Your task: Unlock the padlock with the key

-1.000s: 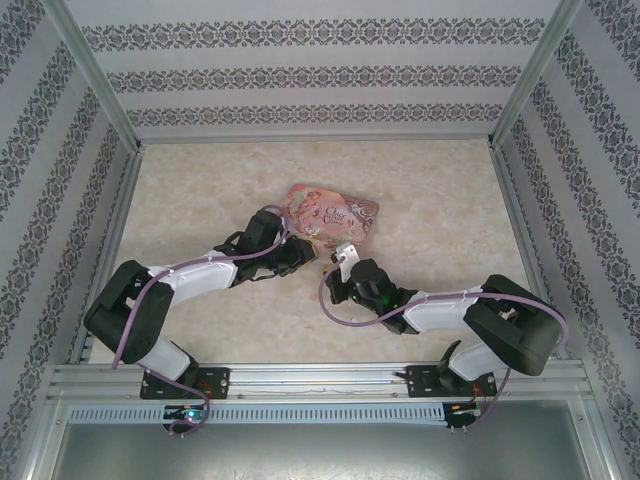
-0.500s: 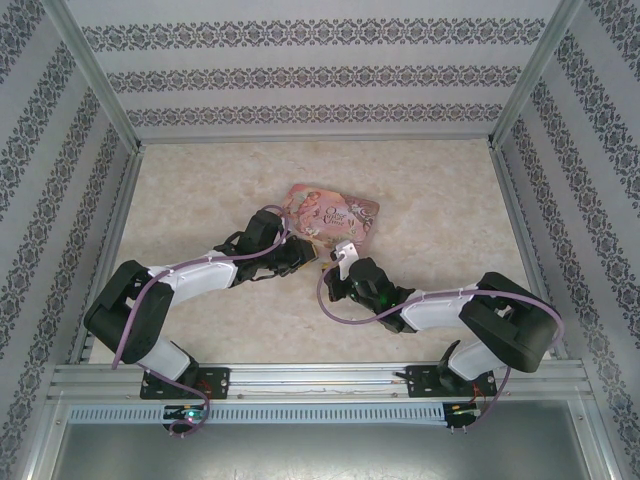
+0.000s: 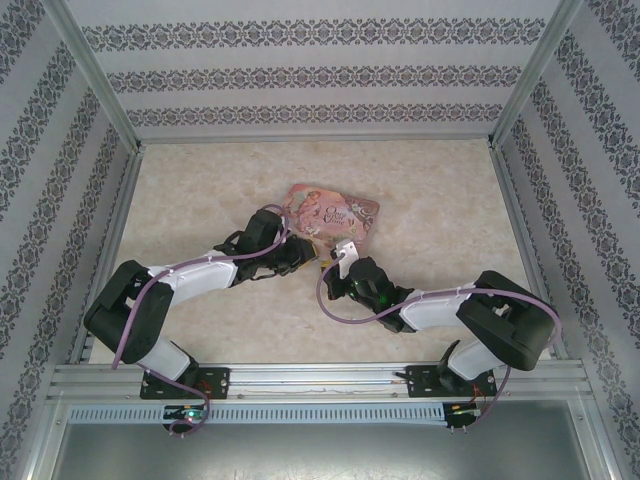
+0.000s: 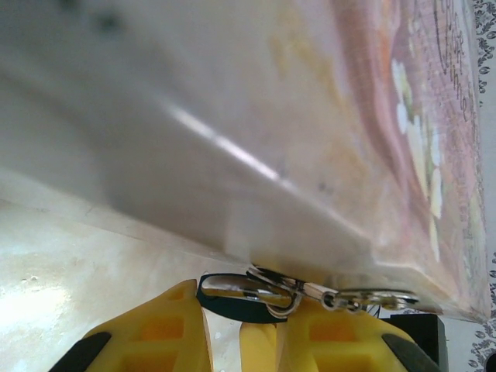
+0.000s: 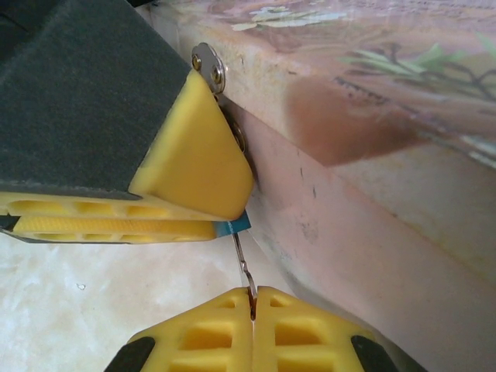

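Step in hand: key going into the lock. The left gripper (image 4: 226,325) is clamped on the padlock (image 5: 237,225), which sits against the near side of the pink tin (image 3: 335,210), about mid-table (image 3: 200,180). The right gripper (image 5: 252,301) is clenched tight on the key (image 5: 242,262), whose thin shaft points up at the blue sliver of lock body. Next move, as I judge it: seat the key fully, then twist while the left hand braces the lock. Needs fine alignment, the shaft looks bendy. Hard to make out: the keyhole is hidden by the left fingers, so I can't tell whether the tip is in. The top view shows neither lock nor key clearly. The shackle (image 4: 242,285) is partly visible, with the tin side blurred.
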Action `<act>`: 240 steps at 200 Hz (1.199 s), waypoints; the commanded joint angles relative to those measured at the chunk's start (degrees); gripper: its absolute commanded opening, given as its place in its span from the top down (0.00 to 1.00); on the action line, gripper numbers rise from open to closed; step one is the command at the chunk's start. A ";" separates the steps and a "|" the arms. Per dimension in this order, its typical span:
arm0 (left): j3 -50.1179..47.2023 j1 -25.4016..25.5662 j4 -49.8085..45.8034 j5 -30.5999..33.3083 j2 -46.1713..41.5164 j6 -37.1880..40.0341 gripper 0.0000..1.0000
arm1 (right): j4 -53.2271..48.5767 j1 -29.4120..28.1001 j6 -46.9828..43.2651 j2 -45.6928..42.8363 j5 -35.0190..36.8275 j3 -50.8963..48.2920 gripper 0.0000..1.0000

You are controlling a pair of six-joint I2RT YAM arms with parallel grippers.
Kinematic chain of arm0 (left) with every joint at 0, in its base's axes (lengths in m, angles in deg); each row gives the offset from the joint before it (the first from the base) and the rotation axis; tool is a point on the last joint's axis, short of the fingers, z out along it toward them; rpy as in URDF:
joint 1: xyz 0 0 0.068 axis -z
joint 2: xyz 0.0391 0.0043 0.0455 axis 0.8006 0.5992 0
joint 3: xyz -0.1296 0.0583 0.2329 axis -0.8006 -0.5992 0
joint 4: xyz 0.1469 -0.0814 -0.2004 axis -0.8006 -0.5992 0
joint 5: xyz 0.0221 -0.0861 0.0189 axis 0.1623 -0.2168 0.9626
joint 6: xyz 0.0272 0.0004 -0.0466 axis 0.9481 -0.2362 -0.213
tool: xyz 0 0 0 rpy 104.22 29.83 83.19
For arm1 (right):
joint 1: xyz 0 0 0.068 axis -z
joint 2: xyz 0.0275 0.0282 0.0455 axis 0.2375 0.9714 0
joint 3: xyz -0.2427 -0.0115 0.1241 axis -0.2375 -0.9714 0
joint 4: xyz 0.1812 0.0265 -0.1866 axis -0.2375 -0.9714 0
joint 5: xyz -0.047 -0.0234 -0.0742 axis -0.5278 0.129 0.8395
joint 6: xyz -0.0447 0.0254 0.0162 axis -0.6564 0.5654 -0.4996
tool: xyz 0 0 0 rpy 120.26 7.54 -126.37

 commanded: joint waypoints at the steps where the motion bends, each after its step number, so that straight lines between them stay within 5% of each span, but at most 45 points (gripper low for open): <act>1: 2.18 1.06 2.85 -2.94 -0.68 -1.08 0.80 | 6.43 -0.01 1.03 0.35 -1.15 0.31 1.00; 240: 1.32 2.64 5.56 -1.75 0.08 -2.25 0.80 | 13.29 4.25 -1.66 7.94 -12.02 8.86 1.00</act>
